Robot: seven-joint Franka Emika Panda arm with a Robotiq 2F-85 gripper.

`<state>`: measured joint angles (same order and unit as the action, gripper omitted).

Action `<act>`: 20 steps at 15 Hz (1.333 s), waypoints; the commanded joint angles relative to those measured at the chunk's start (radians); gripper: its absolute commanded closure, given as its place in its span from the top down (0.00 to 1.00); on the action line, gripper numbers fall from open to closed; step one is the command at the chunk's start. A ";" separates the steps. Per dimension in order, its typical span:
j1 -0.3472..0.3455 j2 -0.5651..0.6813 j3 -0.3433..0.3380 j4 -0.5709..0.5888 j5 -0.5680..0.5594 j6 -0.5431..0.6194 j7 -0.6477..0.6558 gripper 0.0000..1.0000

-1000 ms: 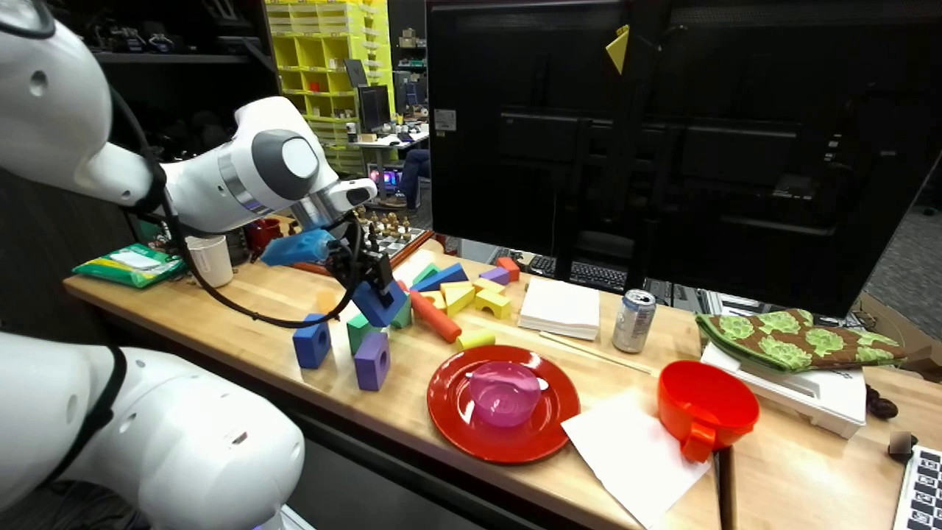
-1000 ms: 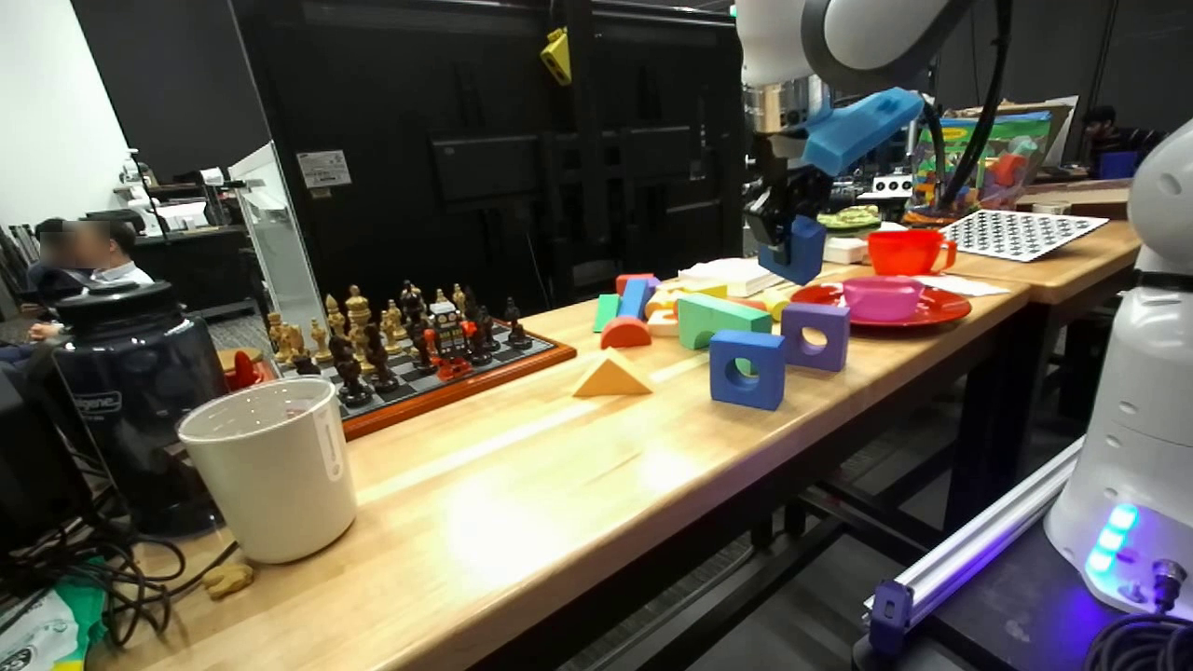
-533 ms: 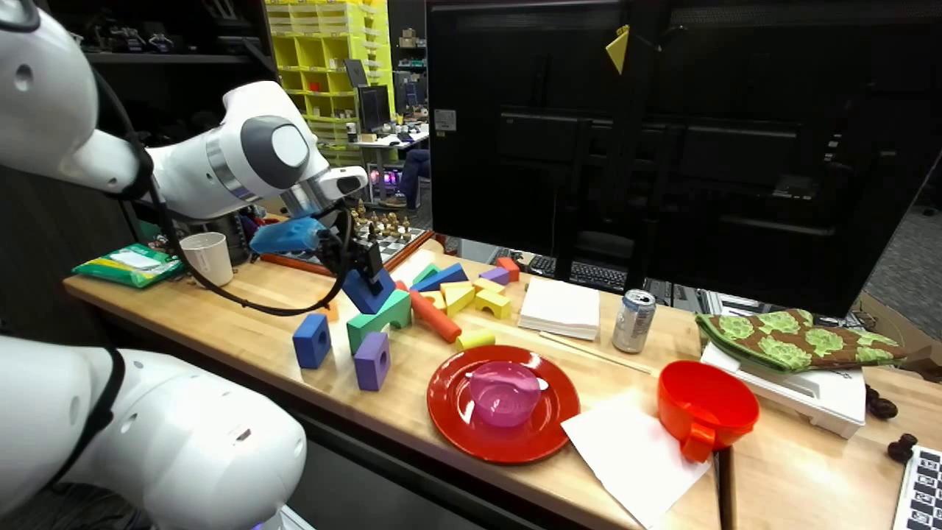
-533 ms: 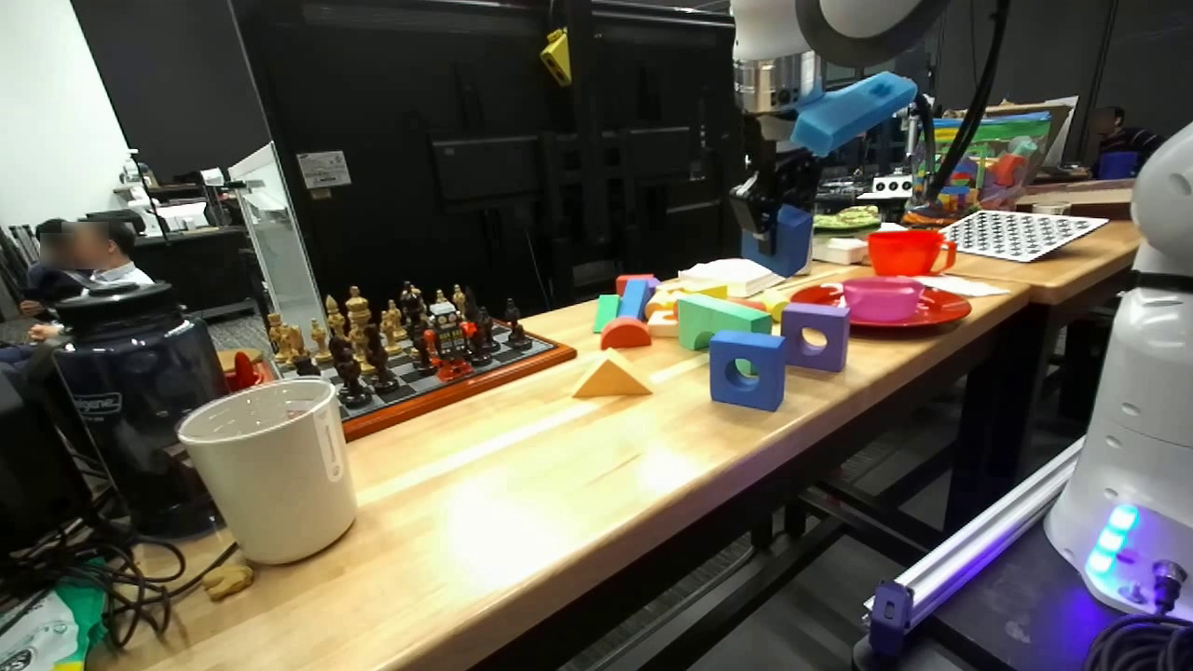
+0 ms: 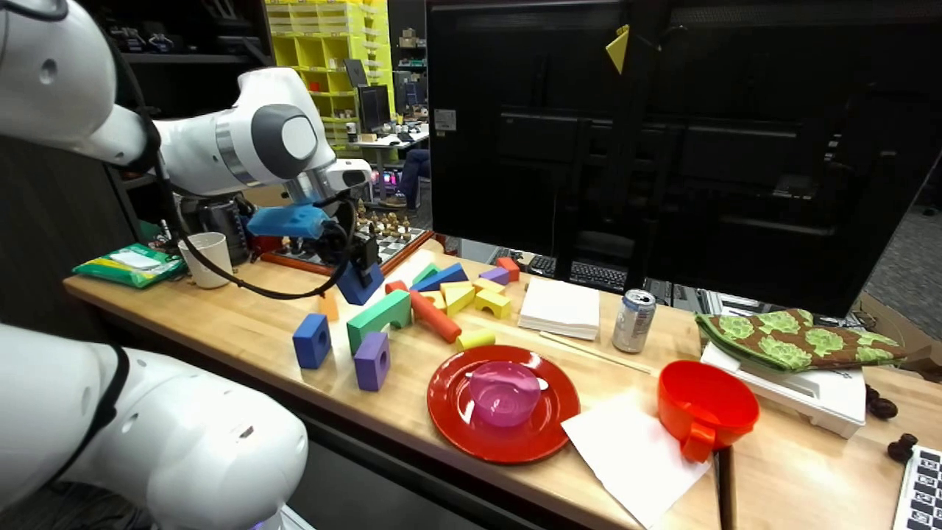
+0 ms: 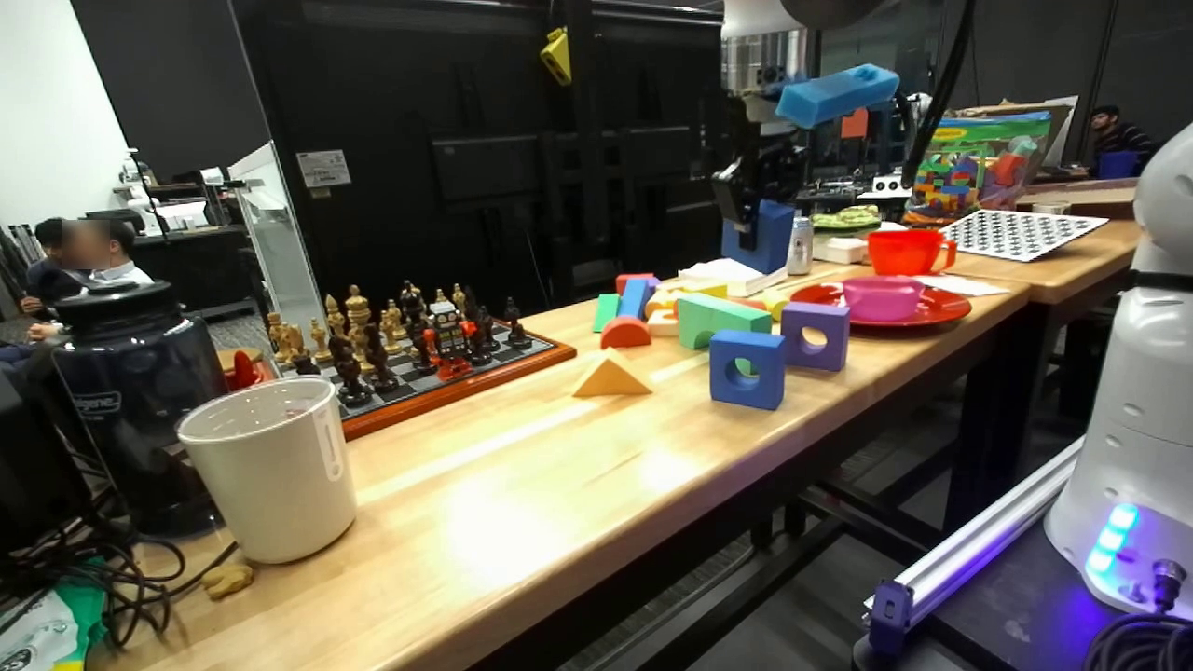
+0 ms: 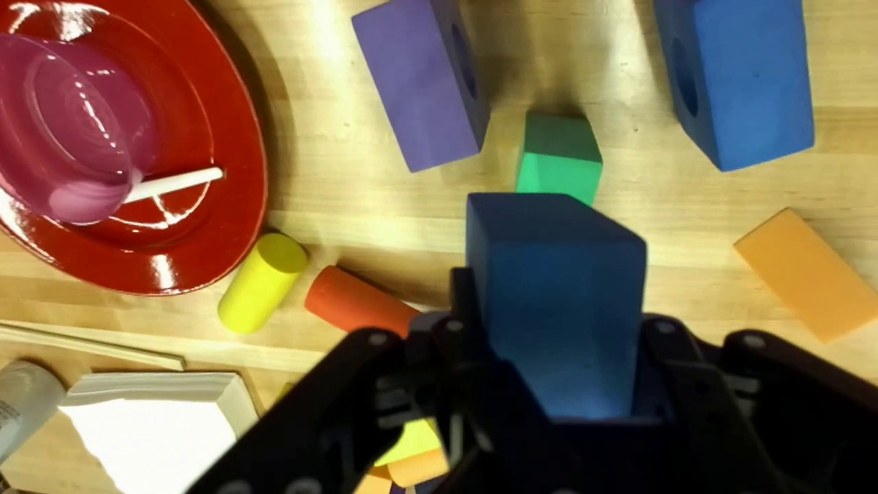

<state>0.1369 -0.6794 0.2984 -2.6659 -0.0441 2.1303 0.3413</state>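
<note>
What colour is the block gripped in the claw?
Blue, with no pattern visible; the gripped block shows best in the wrist view.

My arm (image 5: 210, 434), left of the frame in an exterior view, is rounded and glossy white, with a dark grey collar (image 5: 266, 136), a silvery band (image 5: 229, 149), a black strap (image 5: 109, 397) and a looping black cable (image 5: 276, 295). Above my gripper (image 7: 557, 322), black with round screw heads (image 7: 753, 341), sits a faceted light-blue piece (image 5: 289, 221). My white base (image 6: 1151, 419), lower right of the frame in an exterior view, shows three blue lights (image 6: 1109, 540).
</note>
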 commanded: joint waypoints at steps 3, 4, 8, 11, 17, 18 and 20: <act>0.008 0.126 -0.053 0.098 0.035 -0.063 -0.080 0.16; 0.002 0.151 -0.059 0.118 0.030 -0.075 -0.084 0.16; -0.002 0.234 -0.087 0.197 0.027 -0.122 -0.114 0.16; -0.001 0.292 -0.102 0.250 0.034 -0.141 -0.133 0.16; 0.004 0.379 -0.119 0.304 0.060 -0.135 -0.164 0.16; 0.003 0.392 -0.120 0.309 0.064 -0.130 -0.165 0.16; 0.004 0.416 -0.122 0.320 0.073 -0.130 -0.170 0.16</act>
<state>0.1341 -0.3007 0.1866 -2.3815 0.0015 2.0196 0.1973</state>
